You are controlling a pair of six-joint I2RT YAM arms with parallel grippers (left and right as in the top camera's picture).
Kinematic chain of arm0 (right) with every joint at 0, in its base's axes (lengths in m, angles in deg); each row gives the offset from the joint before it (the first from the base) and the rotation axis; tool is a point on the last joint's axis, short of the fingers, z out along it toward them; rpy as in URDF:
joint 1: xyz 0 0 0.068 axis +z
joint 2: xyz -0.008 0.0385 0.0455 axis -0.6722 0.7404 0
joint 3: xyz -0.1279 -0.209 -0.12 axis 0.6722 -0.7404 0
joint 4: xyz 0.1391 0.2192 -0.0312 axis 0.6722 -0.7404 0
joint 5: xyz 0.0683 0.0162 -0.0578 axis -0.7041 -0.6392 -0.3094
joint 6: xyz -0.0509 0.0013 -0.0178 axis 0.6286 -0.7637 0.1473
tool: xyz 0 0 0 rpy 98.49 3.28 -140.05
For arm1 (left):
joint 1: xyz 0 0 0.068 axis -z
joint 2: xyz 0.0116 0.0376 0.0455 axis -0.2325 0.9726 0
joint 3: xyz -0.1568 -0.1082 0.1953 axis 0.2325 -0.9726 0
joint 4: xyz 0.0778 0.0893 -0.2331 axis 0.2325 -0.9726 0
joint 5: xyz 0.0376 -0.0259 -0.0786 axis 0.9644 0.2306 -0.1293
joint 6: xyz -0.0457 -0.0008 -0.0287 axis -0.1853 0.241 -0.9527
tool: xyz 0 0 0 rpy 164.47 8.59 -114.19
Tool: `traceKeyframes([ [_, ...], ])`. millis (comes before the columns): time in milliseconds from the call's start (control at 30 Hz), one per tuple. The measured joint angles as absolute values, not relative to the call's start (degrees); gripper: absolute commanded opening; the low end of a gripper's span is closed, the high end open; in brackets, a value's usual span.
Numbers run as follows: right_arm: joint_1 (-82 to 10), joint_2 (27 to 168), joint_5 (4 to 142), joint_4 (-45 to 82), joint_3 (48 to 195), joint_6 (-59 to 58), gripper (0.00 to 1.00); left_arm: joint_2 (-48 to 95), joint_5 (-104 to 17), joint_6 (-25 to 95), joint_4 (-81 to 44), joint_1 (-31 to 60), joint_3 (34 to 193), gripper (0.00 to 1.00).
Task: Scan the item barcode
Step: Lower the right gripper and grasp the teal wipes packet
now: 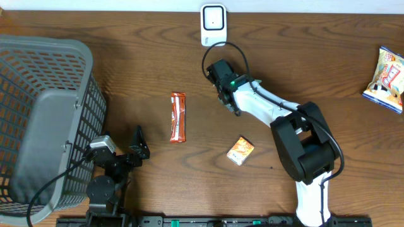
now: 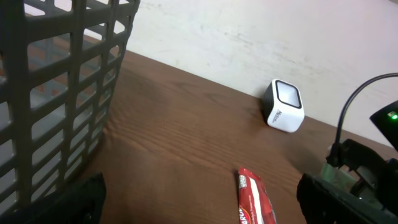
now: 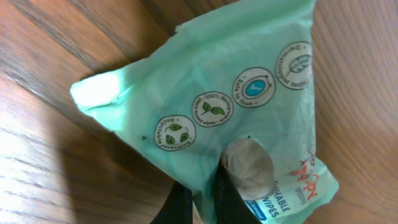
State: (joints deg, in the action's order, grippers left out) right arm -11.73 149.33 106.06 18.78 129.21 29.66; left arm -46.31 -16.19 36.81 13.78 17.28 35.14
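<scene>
The right gripper [image 3: 202, 198] is pinched tight on an edge of the pale green plastic wipes packet [image 3: 211, 93] over the brown wooden tabletop [image 1: 158, 63], near the small white barcode scanner [image 1: 213, 24], while the left gripper [image 1: 136, 148] sits spread wide beside the grey plastic basket [image 1: 44, 75].

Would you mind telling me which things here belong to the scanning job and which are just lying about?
Job: green wipes packet, pinched in the right gripper; white barcode scanner.
Lying about: red snack bar; small orange packet; snack bag; grey basket.
</scene>
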Motion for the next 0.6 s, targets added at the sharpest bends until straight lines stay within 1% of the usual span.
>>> traceKeyframes([
  [100, -14.0, 149.2, 99.5, 12.6, 132.1, 29.9, 0.01, -46.3, -16.2, 36.8, 13.8, 17.3, 35.1, 0.98],
  [133, -15.8, 149.4, 94.4, 8.2, 134.3, 30.0, 0.01, -46.3, -16.2, 36.8, 13.8, 17.3, 35.1, 0.98],
  [200, -19.2, 150.6, 81.6, -4.9, 140.1, 30.6, 0.01, -46.3, -16.2, 36.8, 13.8, 17.3, 35.1, 0.98],
  [233, -21.3, 151.8, 72.9, -12.7, 143.8, 31.9, 0.01, -46.3, -16.2, 36.8, 13.8, 17.3, 35.1, 0.98],
  [267, -22.1, 152.3, 68.7, -16.5, 146.1, 32.7, 0.01, -46.3, -16.2, 36.8, 13.8, 17.3, 35.1, 0.98],
  [300, -23.7, 152.8, 61.2, -23.1, 149.9, 35.1, 0.01, -46.2, -16.2, 36.8, 13.8, 17.3, 35.1, 0.98],
  [333, -24.4, 152.8, 56.9, -25.2, 151.7, 36.7, 0.02, -46.2, -16.2, 36.8, 13.8, 17.3, 35.1, 0.98],
  [367, -25.3, 152.8, 51.9, -27.2, 153.2, 38.9, 0.07, -46.2, -16.2, 36.8, 13.8, 17.3, 35.1, 0.98],
  [400, -26.3, 152.8, 49.1, -28.1, 153.3, 40.6, 0.53, -46.2, -16.2, 36.8, 13.8, 17.3, 35.1, 0.98],
  [433, -26.6, 152.8, 48.3, -28.2, 153.3, 41.1, 0.84, -46.2, -16.2, 36.8, 13.8, 17.3, 35.1, 0.98],
  [467, -26.6, 152.8, 47.9, -28.3, 153.3, 41.3, 0.99, -46.2, -16.2, 36.8, 13.8, 17.3, 35.1, 0.98],
  [533, -25.8, 152.8, 47.9, -28.1, 153.3, 41.4, 0.99, -46.2, -16.2, 36.8, 13.8, 17.3, 35.1, 0.98],
  [600, -23.7, 152.6, 53.6, -27.0, 153.3, 37.5, 0.99, -46.2, -16.2, 36.8, 13.8, 17.3, 35.1, 0.98],
])
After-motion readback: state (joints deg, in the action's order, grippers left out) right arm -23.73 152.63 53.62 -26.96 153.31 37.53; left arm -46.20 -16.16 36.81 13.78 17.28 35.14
